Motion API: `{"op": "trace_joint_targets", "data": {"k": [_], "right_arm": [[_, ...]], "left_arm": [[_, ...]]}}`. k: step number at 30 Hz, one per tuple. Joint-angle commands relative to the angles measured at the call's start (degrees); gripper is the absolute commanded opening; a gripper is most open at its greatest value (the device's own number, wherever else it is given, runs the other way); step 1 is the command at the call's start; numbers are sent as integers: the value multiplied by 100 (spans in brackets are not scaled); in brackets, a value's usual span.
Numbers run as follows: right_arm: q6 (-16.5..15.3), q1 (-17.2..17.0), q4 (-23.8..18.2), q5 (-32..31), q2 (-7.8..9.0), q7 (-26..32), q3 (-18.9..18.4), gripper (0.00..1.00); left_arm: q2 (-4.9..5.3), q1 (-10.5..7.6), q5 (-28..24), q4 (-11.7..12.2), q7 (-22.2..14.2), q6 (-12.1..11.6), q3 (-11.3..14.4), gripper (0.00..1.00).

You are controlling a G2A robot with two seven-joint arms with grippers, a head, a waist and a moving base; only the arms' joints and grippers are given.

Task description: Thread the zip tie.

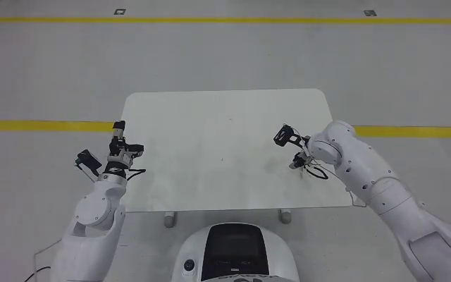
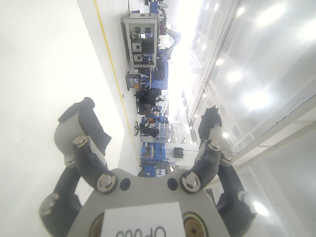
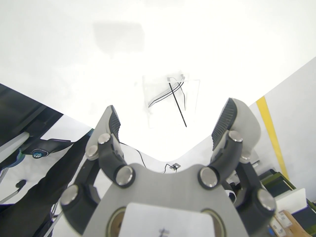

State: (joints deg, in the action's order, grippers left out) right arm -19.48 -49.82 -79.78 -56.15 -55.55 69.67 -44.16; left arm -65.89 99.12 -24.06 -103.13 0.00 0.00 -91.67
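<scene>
Nearest us in the right wrist view, the right end effector hangs with its ribbed pads spread wide and nothing between them. Beyond the gap, on the white table, we see the zip tie: a straight black strip lying flat on what looks like a clear sheet, crossing a few thinner curved black strands. It lies apart from both pads. From the top view we place this end effector over the table's 4 o'clock area, inward of the rounded corner; the zip tie is too small there for us to make out. The left end effector is likewise open and empty. In the top view it sits at the table's 9 o'clock edge, well apart from the right one and pointing toward 12 o'clock.
</scene>
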Motion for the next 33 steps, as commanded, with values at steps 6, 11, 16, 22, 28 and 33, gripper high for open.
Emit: {"op": "trace_joint_targets", "data": {"k": [6,11,16,22,28,33], "right_arm": [[0,32,-17,-59,123,-170,283,100],[0,372,52,235,301,-144,900,100],[0,738,9,682,467,-176,1575,100],[0,738,9,682,467,-176,1575,100],[0,607,156,631,552,-488,1397,100],[0,537,-12,586,673,-294,1318,100]], "left_arm": [[0,0,0,0,0,0,0,100],[0,0,0,0,0,0,0,100],[0,0,0,0,0,0,0,100],[0,0,0,0,0,0,0,100],[0,0,0,0,0,0,0,100],[0,0,0,0,0,0,0,100]]}}
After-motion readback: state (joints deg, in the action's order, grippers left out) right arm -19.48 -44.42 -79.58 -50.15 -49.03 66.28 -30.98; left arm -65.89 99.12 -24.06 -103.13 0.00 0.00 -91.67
